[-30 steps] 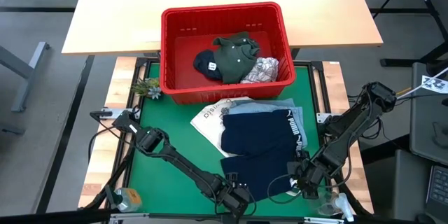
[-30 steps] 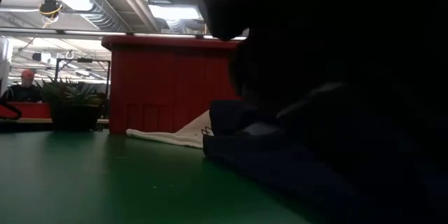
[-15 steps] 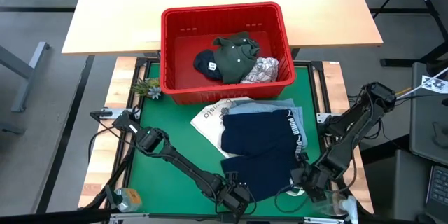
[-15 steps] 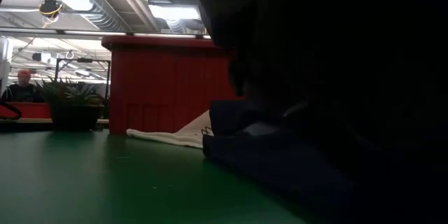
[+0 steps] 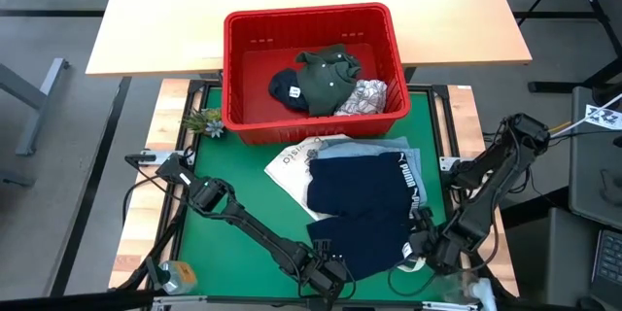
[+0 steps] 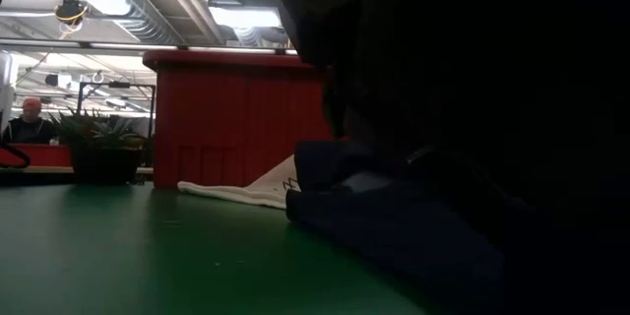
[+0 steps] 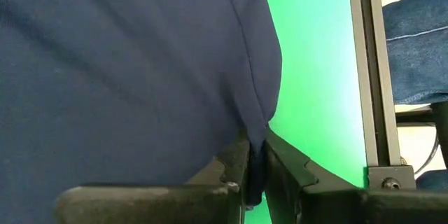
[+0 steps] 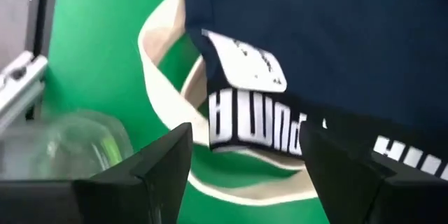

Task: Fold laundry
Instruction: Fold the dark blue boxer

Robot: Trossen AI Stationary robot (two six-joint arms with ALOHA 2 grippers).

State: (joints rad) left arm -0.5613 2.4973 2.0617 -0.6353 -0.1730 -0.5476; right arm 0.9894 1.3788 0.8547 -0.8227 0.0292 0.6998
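Observation:
A navy garment [image 5: 360, 209] with a white-lettered waistband [image 8: 259, 122] lies spread on the green mat, over light blue denim [image 5: 364, 148] and a white tote [image 5: 292, 167]. My left gripper [image 5: 328, 277] sits at the garment's near left corner, shut on its edge. My right gripper [image 5: 420, 251] is at the near right corner. It is open, with one finger on each side of the waistband corner and not touching it. The red basket [image 5: 233, 78] holds an olive garment [image 5: 326, 76], a navy one and a white printed one [image 5: 364, 97]. My left gripper pinches the navy garment's stitched edge [image 7: 260, 129] between its two fingers [image 7: 234, 171], at the near left corner. The fingers come in low, from the table's near side. The rest of the garment lies on the mat.
The tote's cream handle [image 8: 161, 63] loops out from under the waistband, beside my right gripper. A clear plastic cup [image 5: 474, 287] stands at the near right corner. A small plant [image 5: 204, 121] sits left of the basket. Bare green mat [image 5: 233, 185] lies at the left.
My right gripper has edged a little toward the table's near right corner, staying open beside the waistband corner. The garments have not moved.

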